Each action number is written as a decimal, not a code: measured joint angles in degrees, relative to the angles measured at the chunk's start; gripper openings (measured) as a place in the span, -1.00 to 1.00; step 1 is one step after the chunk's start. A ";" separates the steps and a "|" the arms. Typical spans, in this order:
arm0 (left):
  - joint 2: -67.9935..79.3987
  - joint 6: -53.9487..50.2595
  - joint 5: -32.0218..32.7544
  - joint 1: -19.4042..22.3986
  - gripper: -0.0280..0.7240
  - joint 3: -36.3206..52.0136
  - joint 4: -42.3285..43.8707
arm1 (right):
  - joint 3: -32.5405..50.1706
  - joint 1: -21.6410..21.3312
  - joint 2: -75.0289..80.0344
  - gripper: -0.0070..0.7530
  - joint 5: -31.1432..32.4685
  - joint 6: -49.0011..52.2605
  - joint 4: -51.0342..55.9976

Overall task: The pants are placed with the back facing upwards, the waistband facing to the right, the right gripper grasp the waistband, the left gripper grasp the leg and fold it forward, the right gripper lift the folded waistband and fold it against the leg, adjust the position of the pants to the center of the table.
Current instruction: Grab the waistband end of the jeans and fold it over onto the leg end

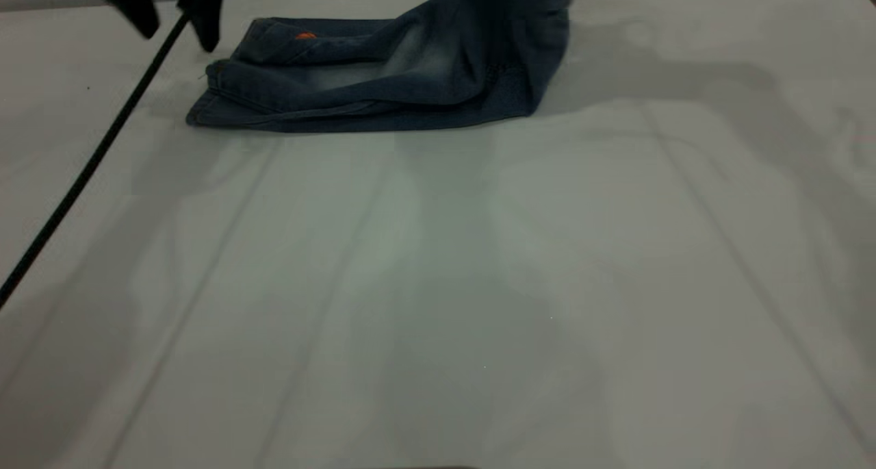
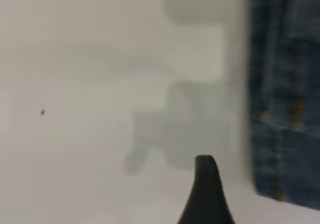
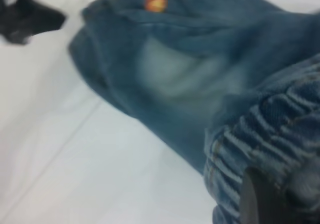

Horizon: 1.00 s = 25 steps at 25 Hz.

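Right gripper: one dark finger presses against the gathered waistband, pinching the denim; this end of the pants is raised off the table and runs out of the exterior view's top edge. Left gripper: fingers spread, holding nothing, hovering above the table just beside the leg hems at the pants' left end, with its braided cable trailing toward the near left. The pants lie folded lengthwise at the table's far side. An orange print spot shows on the leg.
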 joint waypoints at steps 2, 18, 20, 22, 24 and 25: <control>1.30 -0.80 -0.14 0.50 0.42 0.00 0.19 | -0.18 1.62 0.00 -0.85 -0.61 0.00 0.11; 7.07 1.20 -3.03 0.21 0.42 -0.30 -8.51 | -3.99 3.59 -0.80 -0.85 0.82 1.32 -0.31; 7.13 2.89 -3.18 -0.37 0.42 -0.41 -10.52 | -5.33 3.59 -0.80 -0.85 1.18 1.54 -0.81; 7.13 4.67 -3.69 -1.49 0.42 -0.57 -12.63 | -6.18 3.79 -0.80 -0.85 1.24 1.66 -1.13; 7.18 6.44 -4.69 -3.12 0.42 -0.57 -15.00 | -6.69 3.82 -0.80 -0.85 1.37 1.84 -1.21; 7.18 6.82 -5.17 -4.08 0.42 -0.57 -15.76 | -6.75 3.90 -0.80 -0.85 1.42 1.86 -1.21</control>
